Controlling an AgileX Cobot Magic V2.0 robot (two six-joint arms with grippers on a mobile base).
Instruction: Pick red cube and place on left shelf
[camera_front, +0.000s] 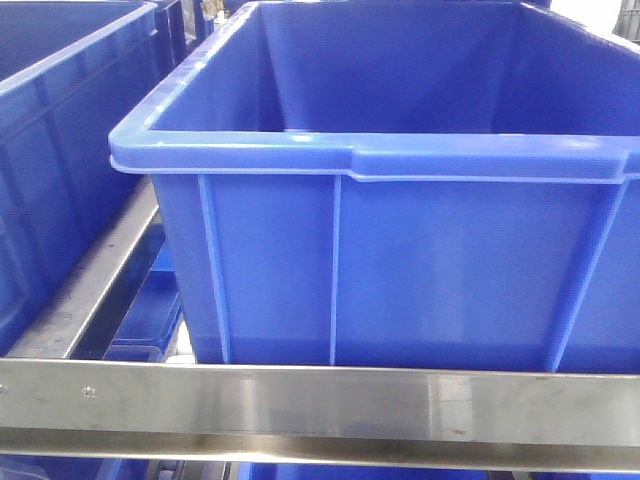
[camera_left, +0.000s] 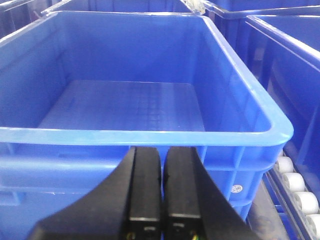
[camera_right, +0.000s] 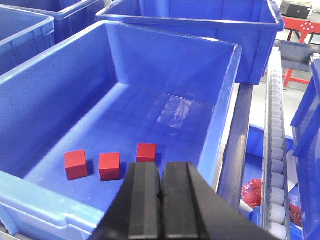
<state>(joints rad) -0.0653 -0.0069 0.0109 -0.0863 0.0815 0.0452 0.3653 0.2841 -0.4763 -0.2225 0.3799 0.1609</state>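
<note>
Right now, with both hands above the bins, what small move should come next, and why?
Probably open the right hand and lower it toward the nearest red cube. Its fingers are closed, holding nothing, and three cubes lie on the bin floor just ahead of it. The left hand is also shut, over a bin with no cubes in it.

Warehouse/factory: blue plastic bins (camera_front: 400, 250) on steel racks (camera_front: 320, 400) w/ roller conveyors (camera_right: 275, 150).
</note>
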